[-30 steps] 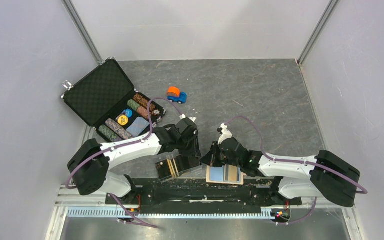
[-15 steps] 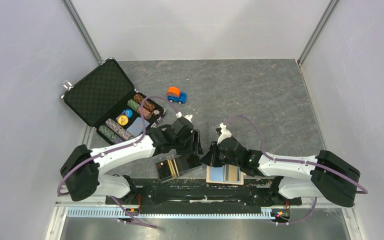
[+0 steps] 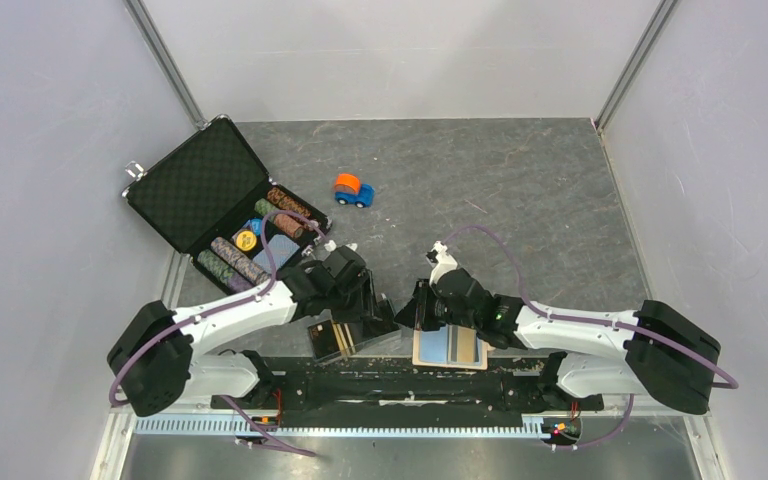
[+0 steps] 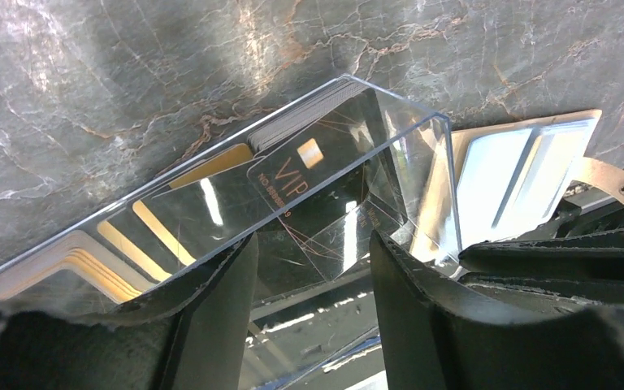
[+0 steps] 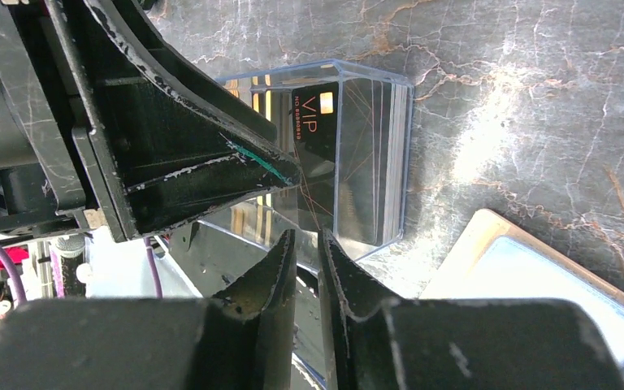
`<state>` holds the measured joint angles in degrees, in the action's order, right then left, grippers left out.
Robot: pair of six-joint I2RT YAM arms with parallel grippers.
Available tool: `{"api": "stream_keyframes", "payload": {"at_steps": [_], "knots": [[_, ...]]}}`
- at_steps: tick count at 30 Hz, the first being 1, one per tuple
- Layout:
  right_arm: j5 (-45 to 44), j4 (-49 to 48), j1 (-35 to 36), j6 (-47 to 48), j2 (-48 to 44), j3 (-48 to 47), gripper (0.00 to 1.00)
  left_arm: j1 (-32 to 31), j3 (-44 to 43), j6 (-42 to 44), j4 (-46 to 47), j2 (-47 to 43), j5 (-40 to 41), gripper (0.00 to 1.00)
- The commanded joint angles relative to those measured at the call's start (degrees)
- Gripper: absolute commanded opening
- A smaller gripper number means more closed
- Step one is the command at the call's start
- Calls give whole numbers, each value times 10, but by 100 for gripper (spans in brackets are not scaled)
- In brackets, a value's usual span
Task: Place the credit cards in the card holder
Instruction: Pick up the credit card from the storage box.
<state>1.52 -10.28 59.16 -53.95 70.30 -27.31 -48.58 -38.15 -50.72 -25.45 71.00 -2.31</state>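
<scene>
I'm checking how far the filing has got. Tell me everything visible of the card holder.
The card holder is a small beige bifold, leather-like, lying open and flat on the grey marbled table near its front edge, just right of the clear box. Its inner face shows a light blue card and a darker stripe. A tan tab with a snap stud sticks out one side. The right tool hovers beside it, not gripping it.

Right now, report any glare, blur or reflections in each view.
Top view: evenly lit and sharp. Left wrist view: reflections streak the clear box, yet the black card still shows a readable VIP print; the left tool is dark and blurred. Right wrist view: glare whitens the table.
</scene>
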Motion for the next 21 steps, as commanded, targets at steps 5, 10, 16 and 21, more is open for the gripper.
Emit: {"api": "stream_keyframes", "payload": {"at_steps": [5, 10, 16, 21], "knots": [[5, -24, 4, 8, 2, -25, 17, 9, 8, -34, 21, 17, -17, 60], [6, -24, 4, 9, 1, -24, 17, 8, 5, -39, 56, 62, -39, 52], [5, -25, 5, 9, 2, -23, 16, 8, -10, -33, 74, 75, -56, 32], [5, -26, 4, 10, 4, -25, 16, 4, -27, -26, 69, 66, -58, 13]]}}
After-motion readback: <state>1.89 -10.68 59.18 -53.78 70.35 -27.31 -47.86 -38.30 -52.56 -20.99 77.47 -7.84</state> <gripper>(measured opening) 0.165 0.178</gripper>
